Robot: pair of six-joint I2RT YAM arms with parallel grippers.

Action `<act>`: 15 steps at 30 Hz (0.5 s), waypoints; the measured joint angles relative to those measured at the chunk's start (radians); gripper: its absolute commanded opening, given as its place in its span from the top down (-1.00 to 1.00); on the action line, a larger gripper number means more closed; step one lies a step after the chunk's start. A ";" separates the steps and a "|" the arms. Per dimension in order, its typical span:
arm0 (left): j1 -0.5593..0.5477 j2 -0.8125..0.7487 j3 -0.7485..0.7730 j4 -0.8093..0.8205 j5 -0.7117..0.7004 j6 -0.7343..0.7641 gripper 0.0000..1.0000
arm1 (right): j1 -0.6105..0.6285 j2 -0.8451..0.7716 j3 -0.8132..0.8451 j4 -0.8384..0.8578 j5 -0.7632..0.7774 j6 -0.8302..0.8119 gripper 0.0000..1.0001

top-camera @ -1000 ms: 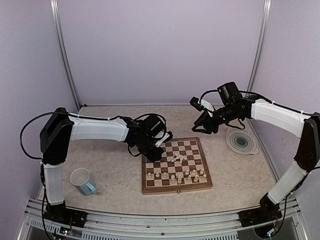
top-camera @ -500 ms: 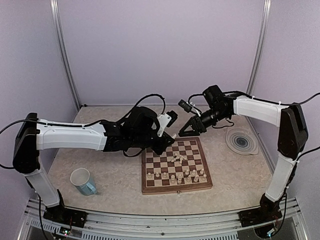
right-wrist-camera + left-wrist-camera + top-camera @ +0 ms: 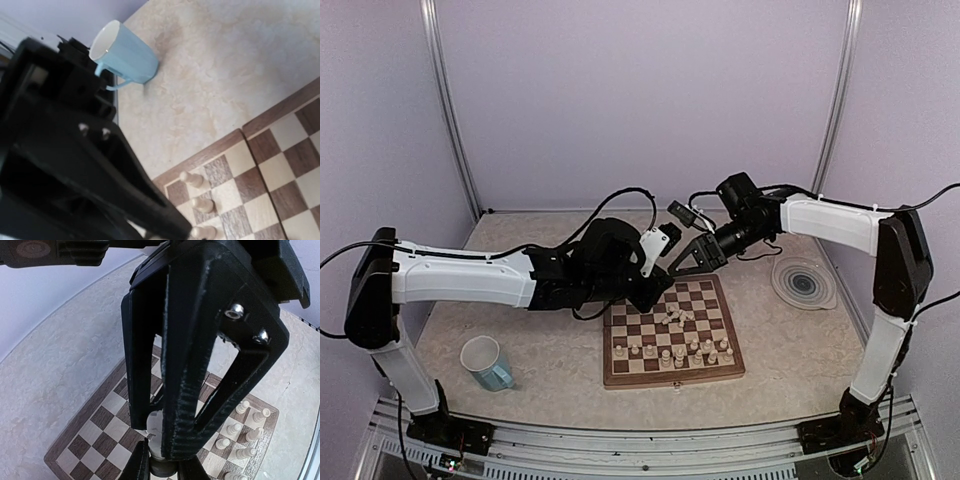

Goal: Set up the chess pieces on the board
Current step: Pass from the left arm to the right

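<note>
The board [image 3: 617, 378] lies mid-table with several cream chess pieces [image 3: 672, 352] standing along its near rows and a small heap [image 3: 677, 318] toppled in the middle. My left gripper [image 3: 656, 284] hangs over the board's far left corner, shut on one cream chess piece [image 3: 156, 422], as the left wrist view [image 3: 157, 437] shows. My right gripper [image 3: 680, 266] meets it from the right. Its fingertips [image 3: 138, 465] flank the piece's cream body; whether they press on it is unclear. In the right wrist view one black finger [image 3: 130, 180] hides the lower left of the scene beside standing pieces [image 3: 191, 179].
A light blue mug [image 3: 487, 362] stands on the table at the near left, also seen in the right wrist view [image 3: 125, 52]. A round grey-blue ringed plate [image 3: 803, 283] lies right of the board. Purple walls and metal posts enclose the table.
My left arm has stretched right and lifted over the board's far left corner. My right gripper has swung left from near the plate to meet it.
</note>
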State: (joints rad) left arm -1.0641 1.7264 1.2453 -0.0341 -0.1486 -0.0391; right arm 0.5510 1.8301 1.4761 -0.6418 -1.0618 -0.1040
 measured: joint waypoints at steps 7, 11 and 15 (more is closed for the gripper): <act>-0.006 0.006 0.000 0.003 -0.021 0.006 0.65 | 0.000 0.007 -0.006 0.020 -0.021 0.037 0.77; -0.012 0.011 0.000 0.004 -0.048 0.013 0.46 | 0.000 0.012 -0.008 0.024 -0.019 0.055 0.98; -0.013 0.016 0.000 0.004 -0.074 0.015 0.17 | 0.000 0.012 -0.008 0.025 0.004 0.039 1.00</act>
State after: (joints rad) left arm -1.0771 1.7420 1.2453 -0.0303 -0.2230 -0.0242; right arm 0.5510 1.8423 1.4685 -0.6167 -1.0576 -0.0654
